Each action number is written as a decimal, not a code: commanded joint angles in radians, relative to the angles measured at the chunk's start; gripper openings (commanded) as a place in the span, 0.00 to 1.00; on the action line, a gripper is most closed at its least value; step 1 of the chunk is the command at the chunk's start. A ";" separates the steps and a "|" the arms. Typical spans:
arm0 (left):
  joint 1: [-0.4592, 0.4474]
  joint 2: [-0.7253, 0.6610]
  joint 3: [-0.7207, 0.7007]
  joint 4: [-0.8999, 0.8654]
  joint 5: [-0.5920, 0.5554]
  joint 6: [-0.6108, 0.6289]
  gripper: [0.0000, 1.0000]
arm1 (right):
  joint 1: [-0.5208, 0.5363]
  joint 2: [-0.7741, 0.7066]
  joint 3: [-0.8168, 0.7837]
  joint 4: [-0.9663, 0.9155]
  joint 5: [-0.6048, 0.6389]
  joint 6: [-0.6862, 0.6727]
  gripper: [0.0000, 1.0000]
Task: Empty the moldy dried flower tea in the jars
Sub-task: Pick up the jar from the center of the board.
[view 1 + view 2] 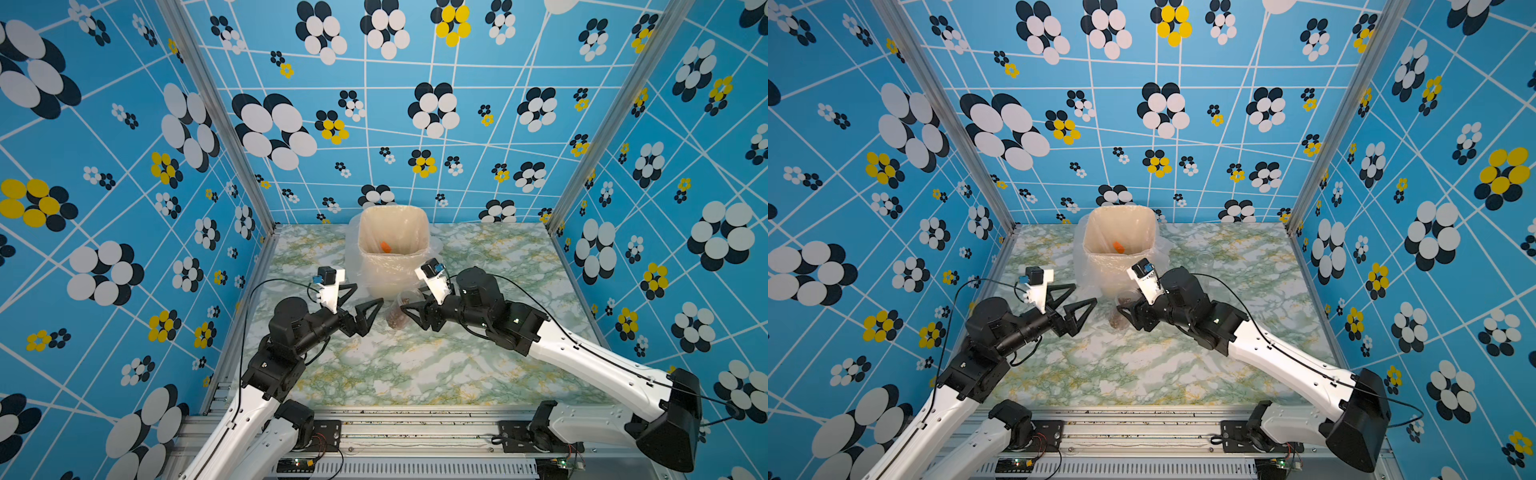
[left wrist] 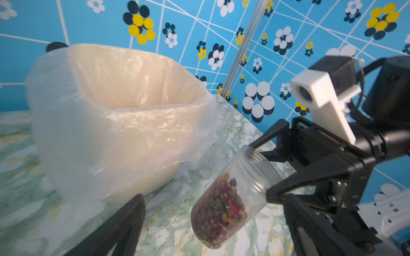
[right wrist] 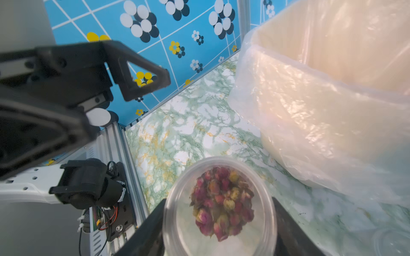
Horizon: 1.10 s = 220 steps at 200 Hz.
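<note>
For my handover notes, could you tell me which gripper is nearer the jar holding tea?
Right: the right gripper grips the jar near its threaded top; the left gripper hangs open beside it, not touching.

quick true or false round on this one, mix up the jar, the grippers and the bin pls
1. The right gripper holds a jar with dried flower tea in it. True.
2. The left gripper is shut on a lid. False: it is open and empty.
3. An orange piece lies in the bin. True.
4. The held jar stands upright. False: it is tilted.
</note>
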 commanded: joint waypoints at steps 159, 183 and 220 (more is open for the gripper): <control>-0.281 0.306 0.040 -0.016 -0.174 0.387 0.99 | -0.219 -0.067 -0.048 0.004 -0.297 0.411 0.09; -0.286 0.330 0.047 -0.005 -0.178 0.392 1.00 | -0.220 -0.062 -0.057 0.039 -0.327 0.446 0.08; -0.288 0.347 0.039 0.047 -0.203 0.402 0.99 | -0.219 -0.055 -0.065 0.069 -0.351 0.478 0.08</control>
